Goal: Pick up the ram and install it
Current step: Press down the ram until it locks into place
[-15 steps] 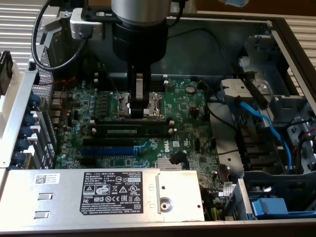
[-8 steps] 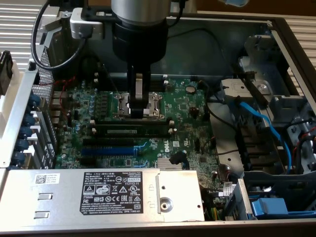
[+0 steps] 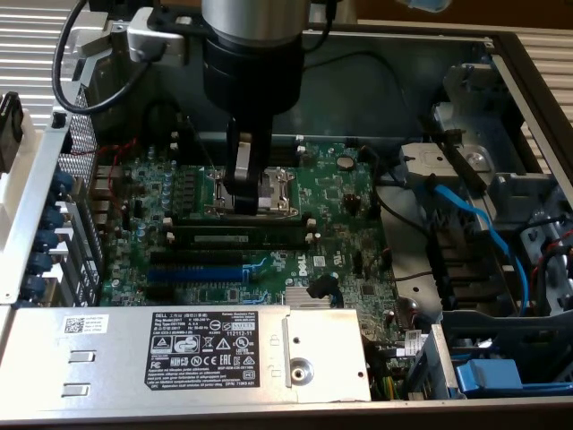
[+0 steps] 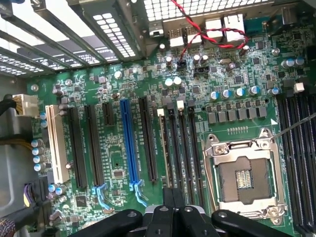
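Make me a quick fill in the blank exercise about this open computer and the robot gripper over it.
1. The fingers of the gripper are ___.
2. In the exterior view, the gripper hangs above the empty CPU ___.
3. The long expansion slot between black ones is coloured ___.
4. The twisted wires are red and ___.
Missing words: shut; socket; blue; black.

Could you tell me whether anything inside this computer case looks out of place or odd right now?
The processor socket on the motherboard sits bare, with no chip or cooler over it. The ram lies along a memory slot beside it, and the shut gripper hangs over the socket. Nothing looks damaged or spilled.
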Tool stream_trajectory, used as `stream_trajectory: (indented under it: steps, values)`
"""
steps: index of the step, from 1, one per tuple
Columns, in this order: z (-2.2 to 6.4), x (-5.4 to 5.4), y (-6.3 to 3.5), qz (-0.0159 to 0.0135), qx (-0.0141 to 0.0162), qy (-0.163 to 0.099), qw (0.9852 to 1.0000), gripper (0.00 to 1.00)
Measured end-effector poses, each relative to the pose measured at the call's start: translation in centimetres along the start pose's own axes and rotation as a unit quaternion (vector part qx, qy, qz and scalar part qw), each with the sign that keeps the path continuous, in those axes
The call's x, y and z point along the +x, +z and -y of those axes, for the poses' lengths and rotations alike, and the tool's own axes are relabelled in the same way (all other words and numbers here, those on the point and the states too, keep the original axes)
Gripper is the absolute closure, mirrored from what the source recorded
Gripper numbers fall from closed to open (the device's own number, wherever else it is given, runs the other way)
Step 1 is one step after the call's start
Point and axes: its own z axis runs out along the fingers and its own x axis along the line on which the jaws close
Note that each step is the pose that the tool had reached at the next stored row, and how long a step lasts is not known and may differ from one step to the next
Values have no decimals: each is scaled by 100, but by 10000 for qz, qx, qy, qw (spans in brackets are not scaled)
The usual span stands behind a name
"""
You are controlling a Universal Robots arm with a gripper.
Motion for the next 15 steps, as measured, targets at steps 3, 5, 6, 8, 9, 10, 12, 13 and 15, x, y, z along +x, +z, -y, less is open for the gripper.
stream_trajectory:
  steps: [3,5,6,8,9,10,12,13,15]
  values:
    - [0,0,0,2,-21,238,9997,90]
    - [0,0,0,2,-34,392,9992,90]
    - [0,0,0,3,-40,469,9989,90]
    - [0,0,0,4,-54,624,9980,90]
    - [0,0,0,5,-60,699,9975,90]
    - [0,0,0,5,-67,776,9970,90]
    - [0,0,1,6,-81,936,9956,90]
    - [0,0,1,7,-87,1014,9948,90]
    - [0,0,2,7,-101,1169,9931,90]
